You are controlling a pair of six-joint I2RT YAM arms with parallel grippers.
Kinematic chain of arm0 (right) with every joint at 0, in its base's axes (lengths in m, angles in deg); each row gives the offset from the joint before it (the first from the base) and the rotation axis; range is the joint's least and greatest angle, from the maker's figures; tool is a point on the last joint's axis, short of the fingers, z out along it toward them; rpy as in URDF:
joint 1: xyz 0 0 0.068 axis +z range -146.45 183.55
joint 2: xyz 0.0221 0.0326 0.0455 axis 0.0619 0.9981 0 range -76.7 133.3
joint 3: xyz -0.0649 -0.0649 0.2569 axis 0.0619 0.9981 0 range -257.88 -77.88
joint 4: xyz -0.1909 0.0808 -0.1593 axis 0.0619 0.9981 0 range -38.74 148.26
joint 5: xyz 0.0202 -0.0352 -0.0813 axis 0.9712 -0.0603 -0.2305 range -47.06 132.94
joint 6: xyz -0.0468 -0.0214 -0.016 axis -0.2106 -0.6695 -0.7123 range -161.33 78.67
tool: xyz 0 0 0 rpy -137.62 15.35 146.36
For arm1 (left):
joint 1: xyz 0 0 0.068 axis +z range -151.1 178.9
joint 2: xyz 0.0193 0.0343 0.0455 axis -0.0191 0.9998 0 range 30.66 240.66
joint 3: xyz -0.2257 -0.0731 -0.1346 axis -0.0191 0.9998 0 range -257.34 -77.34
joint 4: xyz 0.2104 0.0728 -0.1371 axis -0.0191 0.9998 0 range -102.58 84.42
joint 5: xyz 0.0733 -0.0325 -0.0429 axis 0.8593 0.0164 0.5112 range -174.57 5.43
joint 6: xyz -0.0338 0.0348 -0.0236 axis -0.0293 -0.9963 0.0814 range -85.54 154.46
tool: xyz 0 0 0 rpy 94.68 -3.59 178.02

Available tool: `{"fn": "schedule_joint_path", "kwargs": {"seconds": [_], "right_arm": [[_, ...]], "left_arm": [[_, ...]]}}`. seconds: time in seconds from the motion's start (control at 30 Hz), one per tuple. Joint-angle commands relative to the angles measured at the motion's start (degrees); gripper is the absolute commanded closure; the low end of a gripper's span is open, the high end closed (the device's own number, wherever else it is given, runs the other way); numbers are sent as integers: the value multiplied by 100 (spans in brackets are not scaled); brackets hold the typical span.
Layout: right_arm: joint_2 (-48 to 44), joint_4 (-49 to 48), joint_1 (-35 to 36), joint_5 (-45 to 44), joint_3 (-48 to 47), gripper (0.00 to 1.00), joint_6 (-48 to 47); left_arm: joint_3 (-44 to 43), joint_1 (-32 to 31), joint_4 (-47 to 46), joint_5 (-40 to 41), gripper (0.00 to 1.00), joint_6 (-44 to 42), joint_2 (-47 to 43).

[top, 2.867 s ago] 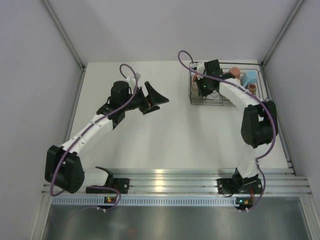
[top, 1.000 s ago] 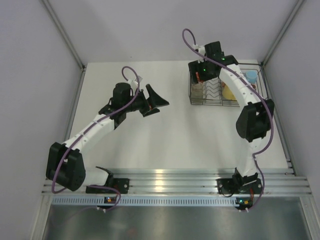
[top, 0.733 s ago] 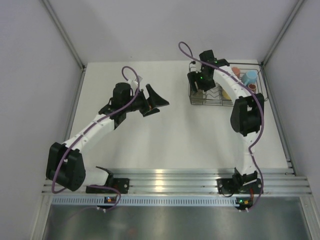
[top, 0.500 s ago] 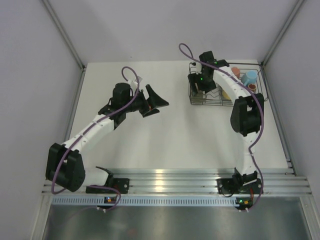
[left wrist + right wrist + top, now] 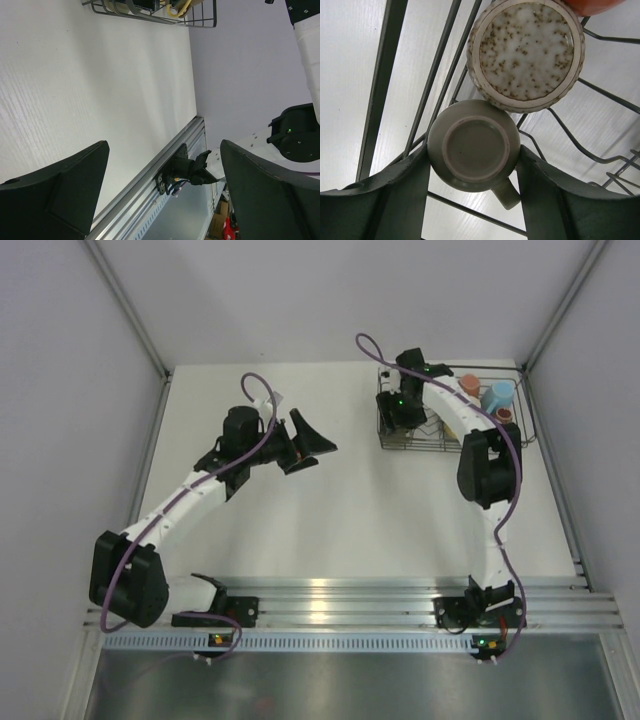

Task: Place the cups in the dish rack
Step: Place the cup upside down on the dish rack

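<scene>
In the right wrist view a small grey-olive cup (image 5: 474, 145) sits upside down inside the dish rack (image 5: 395, 30), handle towards the lower right. My right gripper (image 5: 471, 153) is shut on it, one finger pressed against each side. Just beyond it a speckled white cup base (image 5: 526, 54) touches it, with an orange cup (image 5: 590, 5) at the frame's top edge. From above, the right gripper (image 5: 400, 410) reaches into the left end of the dish rack (image 5: 420, 447), which also holds a light blue cup (image 5: 497, 395) and a pink-salmon cup (image 5: 468, 386). My left gripper (image 5: 312, 440) hangs open and empty over mid-table.
The left wrist view looks past the open left gripper (image 5: 165, 185) along the white table to the aluminium rail (image 5: 150, 185) at the near edge. The rack's corner (image 5: 150, 12) with a yellow cup (image 5: 182, 7) shows at the top. Grey walls close in the table.
My right arm swung from above the rack's back left corner down into its left end, and its jaws narrowed onto the grey-olive cup. The left arm stayed still.
</scene>
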Motion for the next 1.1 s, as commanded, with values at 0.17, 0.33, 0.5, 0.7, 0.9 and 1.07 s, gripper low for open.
{"fn": "schedule_joint_path", "kwargs": {"seconds": [0.17,0.33,0.5,0.7,0.9,1.07], "right_arm": [[-220,-417,15,-202,556,100,-258],[-430,-838,15,-333,925,100,-715],[-519,-1304,15,-510,1128,100,-1137],[-326,-1533,-46,-202,1076,100,-1270],[-54,-1709,-99,-61,1049,100,-1278],[149,-1639,-91,-298,1093,100,-1384]], "left_arm": [[54,-7,-9,-43,2,-63,-175],[54,-7,-9,-87,2,-54,-157],[80,-7,-9,-43,2,-54,-201],[107,-7,-9,-8,2,-45,-245],[89,-7,0,18,2,-45,-245],[81,-7,17,53,2,-54,-263]]}}
